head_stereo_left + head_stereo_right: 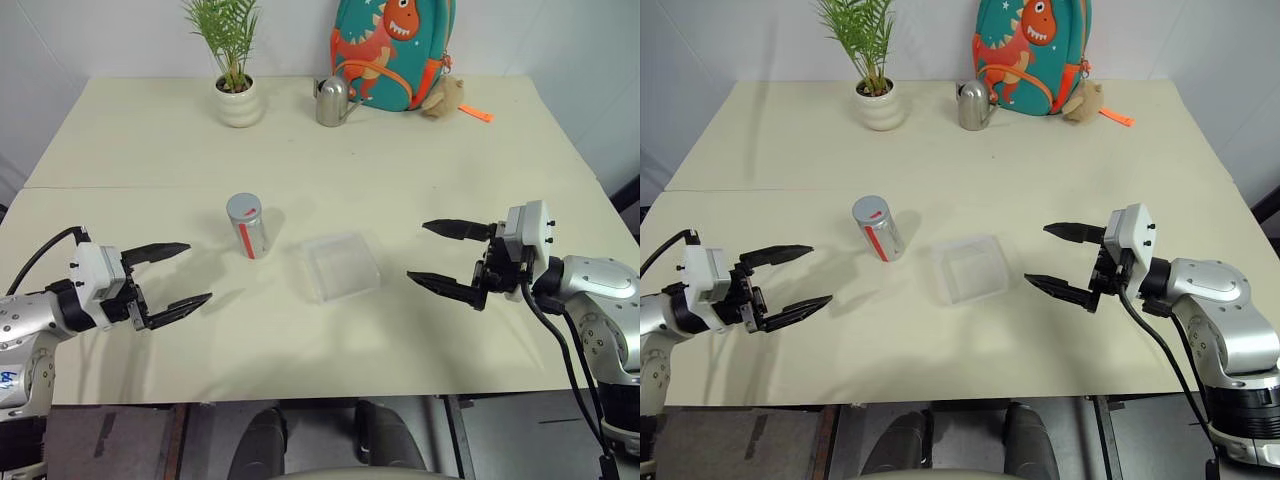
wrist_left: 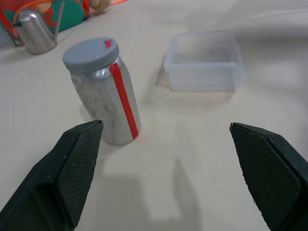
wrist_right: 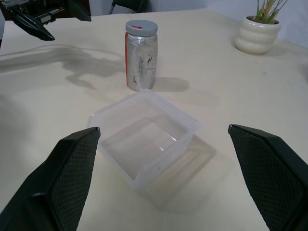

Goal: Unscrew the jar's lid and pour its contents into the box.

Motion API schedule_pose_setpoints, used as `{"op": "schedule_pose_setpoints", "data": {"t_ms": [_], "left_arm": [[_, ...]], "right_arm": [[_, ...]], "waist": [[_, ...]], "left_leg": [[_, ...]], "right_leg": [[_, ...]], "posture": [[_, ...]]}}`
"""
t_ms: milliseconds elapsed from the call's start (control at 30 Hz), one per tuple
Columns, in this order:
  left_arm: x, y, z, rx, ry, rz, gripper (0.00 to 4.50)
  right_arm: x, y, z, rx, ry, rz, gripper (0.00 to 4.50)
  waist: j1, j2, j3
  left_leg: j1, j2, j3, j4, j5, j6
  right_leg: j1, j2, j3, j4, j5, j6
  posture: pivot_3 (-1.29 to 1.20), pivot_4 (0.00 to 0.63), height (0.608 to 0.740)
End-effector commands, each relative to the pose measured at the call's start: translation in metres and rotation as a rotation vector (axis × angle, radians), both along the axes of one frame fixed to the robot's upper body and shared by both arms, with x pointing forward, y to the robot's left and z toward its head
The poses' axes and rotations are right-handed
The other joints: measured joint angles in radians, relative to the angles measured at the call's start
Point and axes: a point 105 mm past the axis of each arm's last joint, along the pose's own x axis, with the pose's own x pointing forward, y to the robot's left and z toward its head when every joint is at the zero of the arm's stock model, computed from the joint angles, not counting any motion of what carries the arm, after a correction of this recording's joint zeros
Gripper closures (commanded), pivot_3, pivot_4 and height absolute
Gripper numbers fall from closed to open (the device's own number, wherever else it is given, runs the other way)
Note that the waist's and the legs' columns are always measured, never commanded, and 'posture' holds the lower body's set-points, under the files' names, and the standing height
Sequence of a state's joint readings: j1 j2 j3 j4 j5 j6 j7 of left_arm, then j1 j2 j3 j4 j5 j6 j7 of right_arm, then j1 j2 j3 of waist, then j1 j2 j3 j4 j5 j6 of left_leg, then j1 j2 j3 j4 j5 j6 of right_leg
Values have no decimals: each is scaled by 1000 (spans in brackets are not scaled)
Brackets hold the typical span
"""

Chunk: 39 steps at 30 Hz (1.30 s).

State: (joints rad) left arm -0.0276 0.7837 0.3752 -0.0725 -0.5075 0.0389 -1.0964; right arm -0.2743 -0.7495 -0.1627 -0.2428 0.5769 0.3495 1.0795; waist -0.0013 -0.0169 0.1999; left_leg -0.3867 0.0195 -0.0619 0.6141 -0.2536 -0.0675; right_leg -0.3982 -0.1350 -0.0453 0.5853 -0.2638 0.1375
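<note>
one jar stands upright near the middle of a pale cream desk, a small silvery-grey cylinder with a crinkled foil-like skin and a single red stripe running down its side, its one flat grey lid seated on top and marked with a small red patch. just beside it, toward the robot's right and not touching, sits one box, a shallow square tray of clear plastic with rounded corners, its inside bare in the right wrist view. two claws flank the pair, each with two black tapered fingers whose inner pads are finely textured: the left claw hangs above the desk on the jar's side with its fingers spread wide and nothing between them, and the right claw hangs on the box's side, likewise spread wide and holding nothing. along the far edge of the desk stand one ribbed white pot with a green feathery plant, one shiny steel spouted pitcher, one teal backpack printed with an orange dinosaur, and one small tan plush toy with an orange tag.
</note>
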Motion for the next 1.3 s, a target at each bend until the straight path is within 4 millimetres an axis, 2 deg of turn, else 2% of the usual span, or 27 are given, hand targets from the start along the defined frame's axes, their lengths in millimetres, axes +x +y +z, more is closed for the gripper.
{"op": "schedule_pose_setpoints", "data": {"t_ms": [33, 200, 300, 567, 767, 967, 1167, 1300], "left_arm": [[-4, -4, 3, -1, -52, 28, 11], [1, -10, -5, -57, -71, 187, 11], [1, -30, -15, -130, -103, 319, 11], [18, -56, -21, -342, -167, 690, 11], [39, -79, -27, -361, -168, 711, 11], [58, -85, -23, -331, -218, 723, 11], [78, -89, -19, -336, -259, 726, 11], [89, -93, -17, -343, -265, 704, 11]], "right_arm": [[1, 1, 10, -5, -54, 5, 0], [6, 3, 13, 29, -54, -9, 0], [8, 9, 14, 38, -61, 6, 0], [6, 30, 17, 47, -76, 90, 0], [2, 50, 26, 60, -105, 144, 0], [-5, 65, 30, 87, -109, 174, 0], [-6, 71, 32, 112, -119, 151, 0], [-3, 73, 40, 119, -148, 145, 0]], "waist": [[0, 0, 0], [1, 0, 0], [2, 0, 0], [9, 0, 0], [20, -1, -1], [26, -1, -1], [27, -1, -1], [27, -1, -1]], "left_leg": [[0, 0, 0, 0, 0, 0], [0, 0, 0, 0, 0, 0], [0, 0, 1, 1, 0, 0], [0, 0, 2, 10, 0, 0], [-1, 0, 3, 15, -1, 1], [-2, 0, 4, 15, -1, 2], [-2, 0, 4, 15, -2, 4], [-3, 0, 4, 15, -3, 4]], "right_leg": [[0, 0, 0, 0, 0, 0], [0, 0, 1, 0, 0, 0], [0, 1, 4, 0, 1, 2], [2, 2, 7, 2, 5, 3], [3, 3, 8, -1, 6, -1], [2, 3, 8, -2, 7, -2], [2, 3, 8, -2, 9, 2], [2, 3, 8, -2, 9, 2]], "posture": [[0, 150, 740], [0, 150, 740], [0, 150, 740], [0, 150, 740], [0, 150, 740], [0, 150, 740], [0, 150, 740], [0, 150, 740]]}}
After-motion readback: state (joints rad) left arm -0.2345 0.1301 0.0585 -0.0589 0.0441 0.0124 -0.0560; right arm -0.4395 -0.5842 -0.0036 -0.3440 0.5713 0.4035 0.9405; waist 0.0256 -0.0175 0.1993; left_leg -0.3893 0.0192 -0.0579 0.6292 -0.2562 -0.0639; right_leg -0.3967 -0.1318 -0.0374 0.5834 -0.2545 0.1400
